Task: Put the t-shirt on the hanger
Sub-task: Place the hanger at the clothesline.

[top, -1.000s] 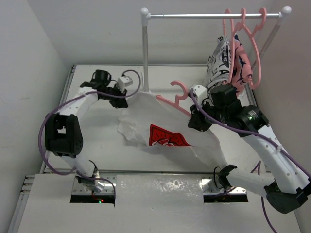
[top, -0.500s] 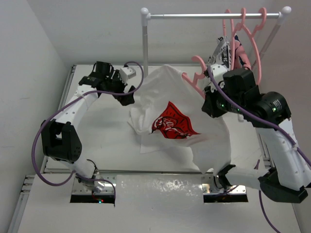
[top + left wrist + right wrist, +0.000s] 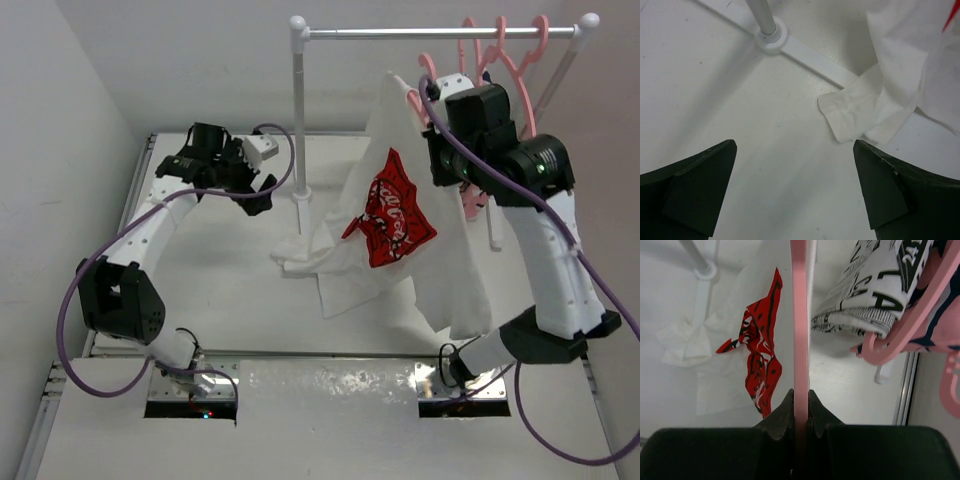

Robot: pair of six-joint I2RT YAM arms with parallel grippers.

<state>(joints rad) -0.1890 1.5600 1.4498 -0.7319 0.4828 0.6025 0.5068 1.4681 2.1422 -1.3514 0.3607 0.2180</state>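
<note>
Step 2, hang-up: right claw [image 3: 800, 400] clamps hanger [image 3: 799, 315], t-shirt [image 3: 390, 205] draped below it. Left claw [image 3: 794, 147] agape, empty. Next: lift hook onto rail [image 3: 400, 33] beyond right claw

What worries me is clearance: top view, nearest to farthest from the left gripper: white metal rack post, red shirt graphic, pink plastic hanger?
1. White rack post, beside left gripper.
2. Red shirt graphic, centre.
3. Pink hanger, far right.

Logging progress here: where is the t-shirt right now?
Top view, right of centre: the t-shirt hangs from the hanger clamped in the right gripper, just below the rail and right of the left post, its lower end on the table.
</note>
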